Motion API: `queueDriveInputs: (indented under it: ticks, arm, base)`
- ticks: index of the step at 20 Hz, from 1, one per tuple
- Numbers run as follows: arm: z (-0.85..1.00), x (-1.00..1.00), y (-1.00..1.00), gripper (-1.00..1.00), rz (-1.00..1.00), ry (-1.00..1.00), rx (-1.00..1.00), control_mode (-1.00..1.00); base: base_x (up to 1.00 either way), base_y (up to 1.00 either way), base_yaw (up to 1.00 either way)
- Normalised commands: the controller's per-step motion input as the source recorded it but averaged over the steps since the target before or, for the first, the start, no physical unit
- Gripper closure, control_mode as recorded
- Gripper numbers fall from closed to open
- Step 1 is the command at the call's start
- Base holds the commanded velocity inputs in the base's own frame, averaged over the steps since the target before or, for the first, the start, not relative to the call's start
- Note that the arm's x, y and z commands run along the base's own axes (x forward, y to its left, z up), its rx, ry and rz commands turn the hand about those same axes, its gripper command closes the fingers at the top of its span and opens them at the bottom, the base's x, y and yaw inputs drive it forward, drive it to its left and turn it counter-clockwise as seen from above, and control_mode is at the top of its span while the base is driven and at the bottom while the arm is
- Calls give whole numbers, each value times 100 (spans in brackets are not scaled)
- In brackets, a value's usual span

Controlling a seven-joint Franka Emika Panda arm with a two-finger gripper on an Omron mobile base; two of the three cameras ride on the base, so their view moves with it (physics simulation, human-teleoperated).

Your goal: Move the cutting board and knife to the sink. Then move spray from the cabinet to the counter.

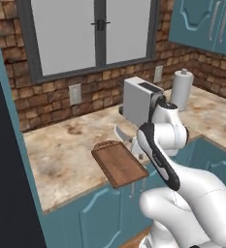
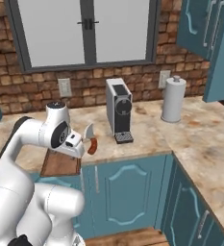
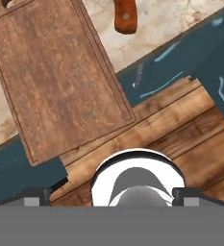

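The dark brown cutting board (image 1: 119,163) lies on the beige counter (image 1: 61,150) with its near end over the front edge. In the hand view the cutting board (image 3: 60,81) fills the upper left. The knife (image 2: 90,139) lies just to the right of the board, silver blade pointing away and reddish handle (image 3: 125,17) nearest. My gripper (image 3: 111,199) hangs above the counter's front edge, just right of the board's near end, looking down. It is open, fingertips wide apart with nothing between them. Teal wall cabinets (image 1: 206,24) hang at the upper right. The spray and the sink are out of view.
A white and black coffee machine (image 2: 119,110) stands behind the knife. A paper towel roll (image 2: 173,98) stands farther right by the brick wall. The counter turns a corner at the right. Teal base cabinet doors (image 2: 128,192) and a wooden floor (image 3: 180,139) lie below the edge.
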Motion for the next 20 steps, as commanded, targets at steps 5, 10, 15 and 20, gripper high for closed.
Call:
queueDriveInputs:
  ticks: [5, 10, 15, 20]
  arm:
    - [0, 0, 0, -100, 0, 0, 0, 100]
    - [0, 0, 0, -100, 0, 0, 0, 100]
    - [0, 0, 0, -100, 0, 0, 0, 100]
    - [0, 4, -8, -100, -1, 0, 1, -100]
  base:
    - [-21, 59, -11]
    - [-62, 48, 0]
    - [-18, 1, 0]
    - [0, 0, 0]
